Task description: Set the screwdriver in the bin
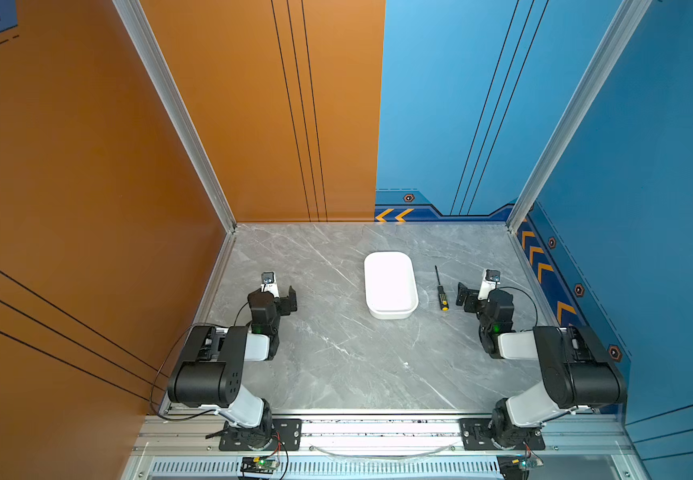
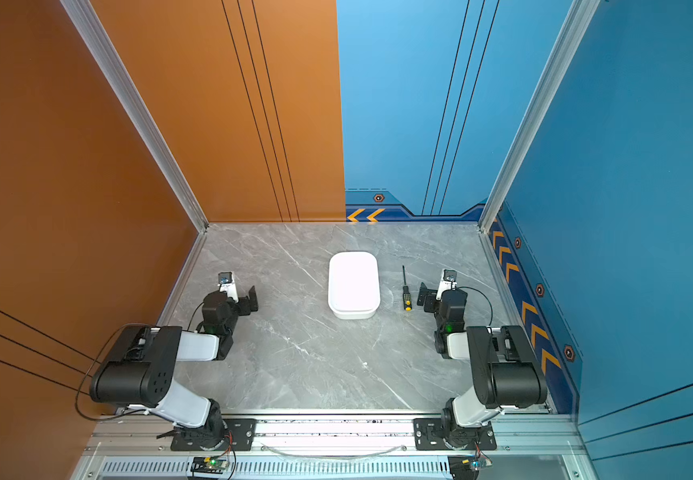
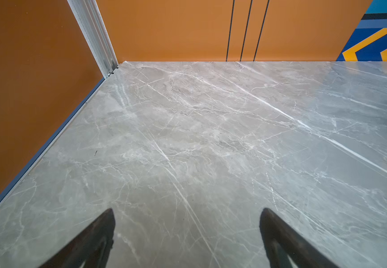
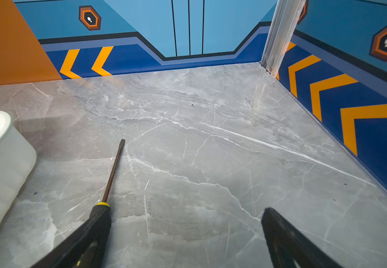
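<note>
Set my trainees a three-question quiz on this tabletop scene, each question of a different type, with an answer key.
1. Multiple choice: relative to the bin, the screwdriver lies A) inside it, B) on the table beside it, C) across its rim.
2. Fill in: the left gripper and the right gripper both stand ____ and empty.
3. True or false: the screwdriver's handle points toward the table's far edge.
Key: 1 B; 2 open; 3 false.
</note>
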Available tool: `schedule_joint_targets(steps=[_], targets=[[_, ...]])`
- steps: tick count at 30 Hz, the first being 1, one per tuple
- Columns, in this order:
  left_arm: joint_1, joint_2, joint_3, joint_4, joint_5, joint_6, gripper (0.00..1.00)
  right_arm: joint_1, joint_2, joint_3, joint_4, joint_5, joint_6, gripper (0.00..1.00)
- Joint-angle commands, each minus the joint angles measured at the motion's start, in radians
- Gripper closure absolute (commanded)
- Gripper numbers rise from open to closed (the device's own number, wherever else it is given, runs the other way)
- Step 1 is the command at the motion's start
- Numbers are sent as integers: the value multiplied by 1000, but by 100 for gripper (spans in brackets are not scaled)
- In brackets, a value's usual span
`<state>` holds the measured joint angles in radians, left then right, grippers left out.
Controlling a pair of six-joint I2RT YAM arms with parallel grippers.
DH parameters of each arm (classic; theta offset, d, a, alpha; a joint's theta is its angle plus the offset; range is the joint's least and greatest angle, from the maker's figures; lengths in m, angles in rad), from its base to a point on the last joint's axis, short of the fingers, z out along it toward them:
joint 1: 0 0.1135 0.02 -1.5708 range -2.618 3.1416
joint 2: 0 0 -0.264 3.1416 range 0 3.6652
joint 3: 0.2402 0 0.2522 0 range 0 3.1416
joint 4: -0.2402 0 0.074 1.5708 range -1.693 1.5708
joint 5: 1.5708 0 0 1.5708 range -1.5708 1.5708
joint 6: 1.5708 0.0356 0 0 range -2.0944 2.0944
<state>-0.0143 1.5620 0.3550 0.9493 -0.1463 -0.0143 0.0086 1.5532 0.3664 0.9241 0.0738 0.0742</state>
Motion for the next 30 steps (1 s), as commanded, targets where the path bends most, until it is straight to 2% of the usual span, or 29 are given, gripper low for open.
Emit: schedule_joint_targets(steps=[1,9,17,25,30], targets=[[-9,3,21,-17,0,16,2,1,-5,8,-17,-15,-9,0],[-13,5,23,-18,9,24,2,1,-6,6,-15,-15,-9,0],[-4,3,22,-17,82,41,2,-1,-6,6,-14,-16,-8,0],[-13,-3,16,-14,87,51,2,0,-7,6,-13,-9,-8,0],[-19,-77,-8,-24,80,58,2,4,-18,6,-23,8,-6,0]])
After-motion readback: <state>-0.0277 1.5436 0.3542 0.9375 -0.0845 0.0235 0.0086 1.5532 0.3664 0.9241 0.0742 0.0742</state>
